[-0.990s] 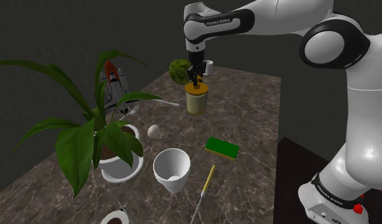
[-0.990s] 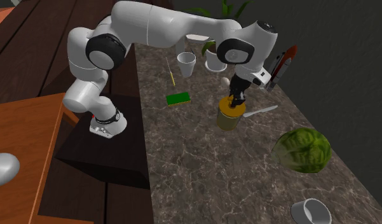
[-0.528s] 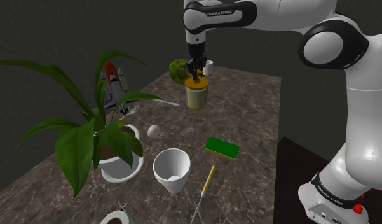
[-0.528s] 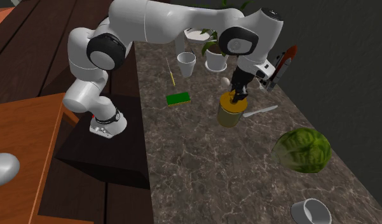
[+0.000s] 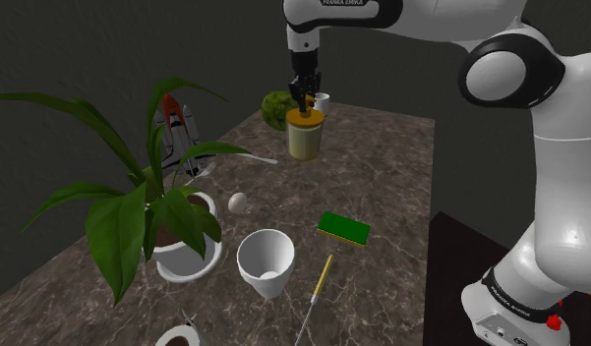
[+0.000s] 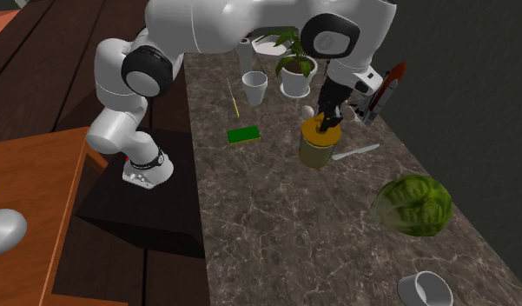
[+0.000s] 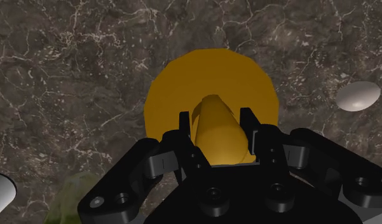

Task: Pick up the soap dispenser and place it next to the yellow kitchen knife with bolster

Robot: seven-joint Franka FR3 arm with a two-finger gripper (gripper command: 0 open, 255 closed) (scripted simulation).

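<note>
You see the black two-finger gripper (image 7: 215, 122) clasping the round yellow-topped soap dispenser (image 7: 202, 73) by its pump, above a dark marbled stone counter (image 7: 68, 63).

Dark grey wall (image 5: 67, 49) is backing the brown marble counter (image 6: 267, 226); dark plank floor (image 6: 42, 78) is running alongside it.

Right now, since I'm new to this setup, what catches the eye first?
The black gripper, shut on the orange-yellow pump of the soap dispenser, at the marbled table's far end in the shoulder view. Then the big leafy plant in a white pot at that view's left.
</note>
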